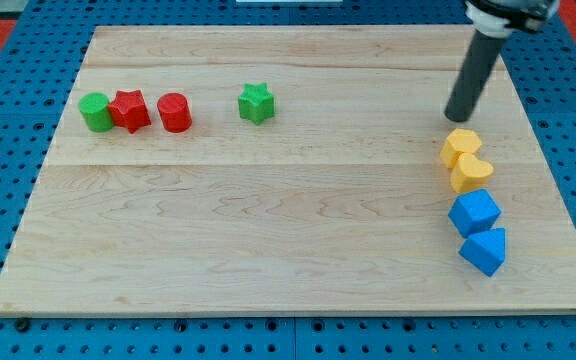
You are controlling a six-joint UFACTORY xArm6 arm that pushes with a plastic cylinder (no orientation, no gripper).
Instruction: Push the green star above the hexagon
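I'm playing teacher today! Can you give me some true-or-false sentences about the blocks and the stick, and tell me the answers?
1. The green star touches a red block. False: it sits apart, right of the red cylinder.
2. My tip is just above the yellow hexagon. True.
3. The two blue blocks lie at the view's left. False: they're at the right.
4. The red star sits between the green cylinder and the red cylinder. True.

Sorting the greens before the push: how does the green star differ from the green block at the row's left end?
The green star has points; the green round block looks cylindrical. The star stands alone; the round block touches the red star. Both are green, near the view's top.
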